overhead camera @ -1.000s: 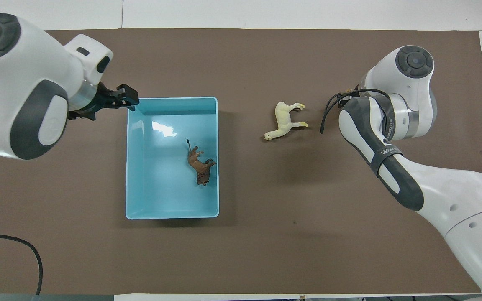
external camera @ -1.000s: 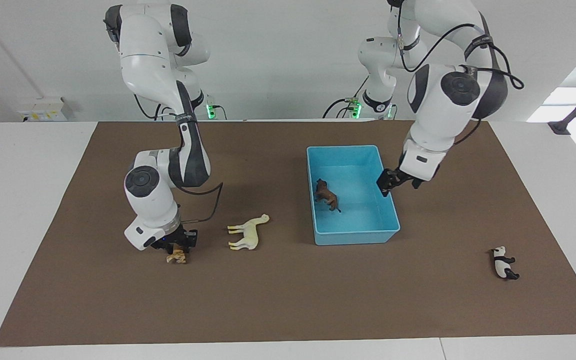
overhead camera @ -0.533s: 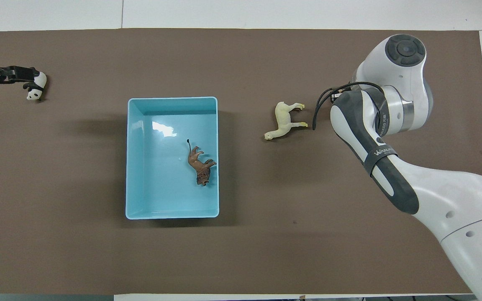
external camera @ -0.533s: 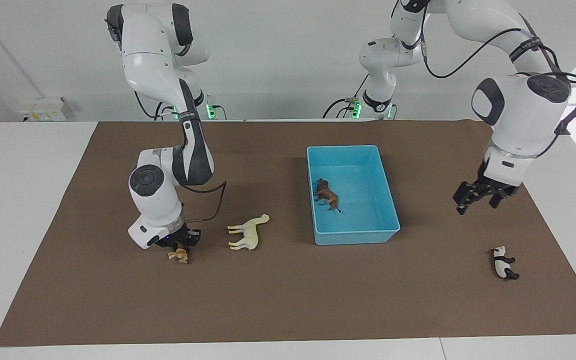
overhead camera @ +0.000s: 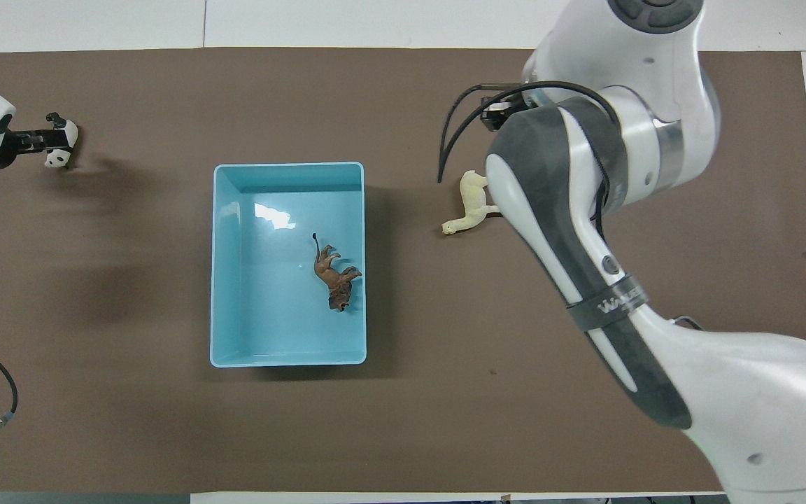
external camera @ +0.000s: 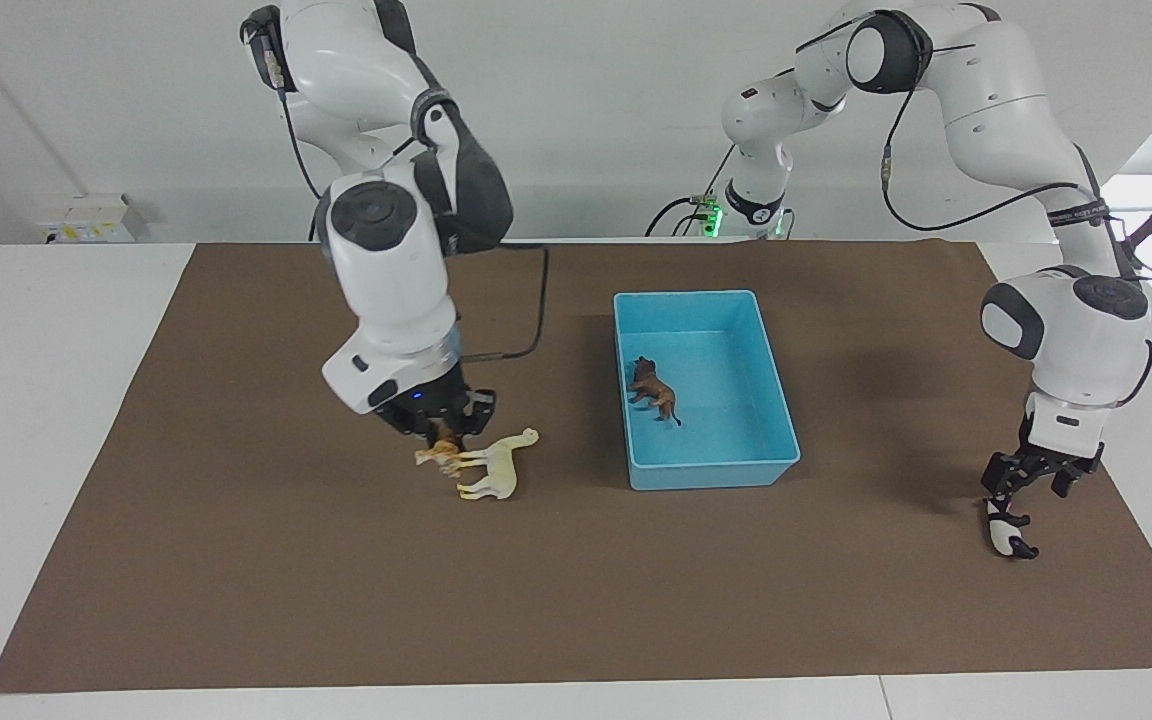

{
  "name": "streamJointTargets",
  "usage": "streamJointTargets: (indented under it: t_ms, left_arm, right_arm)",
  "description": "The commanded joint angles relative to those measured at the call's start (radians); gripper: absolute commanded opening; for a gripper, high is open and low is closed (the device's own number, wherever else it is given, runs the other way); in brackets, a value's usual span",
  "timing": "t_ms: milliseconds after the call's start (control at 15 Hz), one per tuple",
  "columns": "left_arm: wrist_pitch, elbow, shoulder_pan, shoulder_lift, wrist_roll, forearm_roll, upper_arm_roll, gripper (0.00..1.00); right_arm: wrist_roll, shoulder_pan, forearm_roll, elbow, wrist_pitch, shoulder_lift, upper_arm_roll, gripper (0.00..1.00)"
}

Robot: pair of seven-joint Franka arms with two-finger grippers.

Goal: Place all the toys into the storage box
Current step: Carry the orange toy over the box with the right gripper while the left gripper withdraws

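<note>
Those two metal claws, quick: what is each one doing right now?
Left gripper: open, just above the small black-and-white plastic panda.
Right gripper: shut on the small orange striped plastic tiger, lifted.

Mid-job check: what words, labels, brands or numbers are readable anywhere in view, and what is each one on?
"WAN...": pale lettering on the dark strap around the right arm, overhead view; the later letters are unclear.
Dark band on the left arm, facing view: faint marks, too small to read.
Wall box by the table's edge: label too small to read.
Storage box: no text visible.
</note>
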Motion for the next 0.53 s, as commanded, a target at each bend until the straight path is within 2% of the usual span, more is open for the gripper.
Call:
streamJointTargets:
  t_ms: [0, 133, 333, 467]
  left_arm:
    - [0.026, -0.048, -0.005, -0.022, -0.001, 0.012, -0.001, 1.00]
    - [0.044, -0.072, 0.001, -0.020, 0.006, 0.018, 0.001, 1.00]
    - [0.115, -0.138, 0.007, -0.020, 0.040, 0.018, 0.001, 1.00]
    - [0.118, -0.154, 0.009, -0.022, 0.039, 0.018, 0.001, 1.00]
  right_arm:
    - [0.139, 0.114, 0.056, 0.059, 0.128, 0.058, -0.003, 0.00]
    - [0.234, 0.186, 0.095, 0.059, 0.259, 0.081, -0.003, 0.00]
    - [0.294, 0.277, 0.087, 0.041, 0.394, 0.132, -0.003, 0.00]
    - [0.353, 0.329, 0.084, -0.027, 0.497, 0.153, -0.006, 0.00]
